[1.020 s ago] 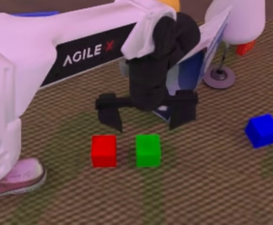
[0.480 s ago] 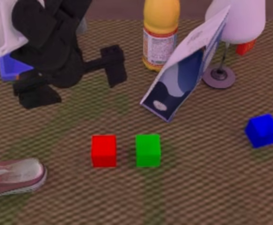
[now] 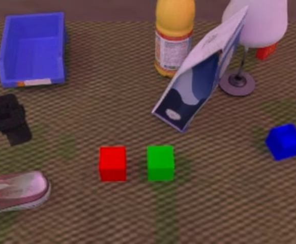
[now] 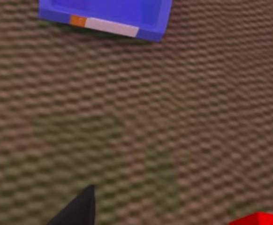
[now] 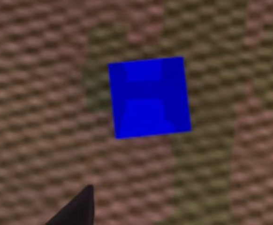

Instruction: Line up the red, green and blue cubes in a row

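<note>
Left pincer (image 3: 8,122) has withdrawn leftward; bottle (image 3: 174,35) label seems unreadable.

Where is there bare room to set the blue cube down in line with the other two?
Bare mat runs right of the green cube, up to the blue cube; also between the red cube and the shoe. It is crowded behind, around the carton, bottle and glass.

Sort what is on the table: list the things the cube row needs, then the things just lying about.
Belongs to the job:
small matte red cube
small matte green cube
small matte blue cube

Just lying about:
large blue plastic bin
orange juice bottle
tilted blue-and-white carton
pink shoe
small orange-red block
</note>
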